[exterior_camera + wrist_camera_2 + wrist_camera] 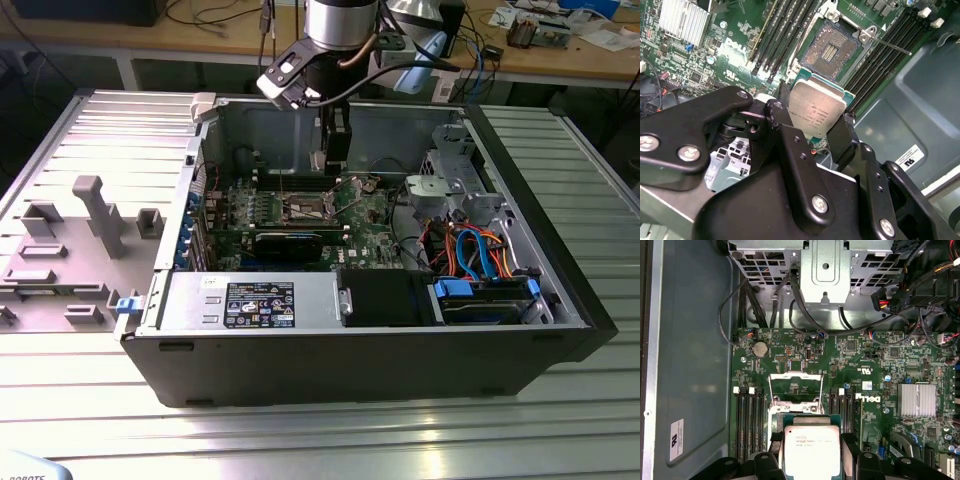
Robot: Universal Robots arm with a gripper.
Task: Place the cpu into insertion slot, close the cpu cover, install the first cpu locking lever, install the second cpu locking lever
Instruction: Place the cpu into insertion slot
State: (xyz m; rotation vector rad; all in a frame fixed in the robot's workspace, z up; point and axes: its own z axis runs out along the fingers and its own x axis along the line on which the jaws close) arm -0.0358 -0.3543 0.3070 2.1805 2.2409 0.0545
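You have the small flat square cpu with its dull silver metal top (816, 111) pinched by its edges between the black fingers (785, 122) of the gripper (814, 127), so the jaws are closed on the chip. In the second wrist view it hangs above the green circuit board (727, 60), near the square insertion slot with its dark centre and silver rim (832, 50) but not touching it, and the slot lies uncovered. In the first wrist view the thin silver cpu cover frame (795, 385) is swung up off the socket. In the exterior view the arm reaches down into the open black computer case (350, 365) on the ribbed metal table (300, 440)
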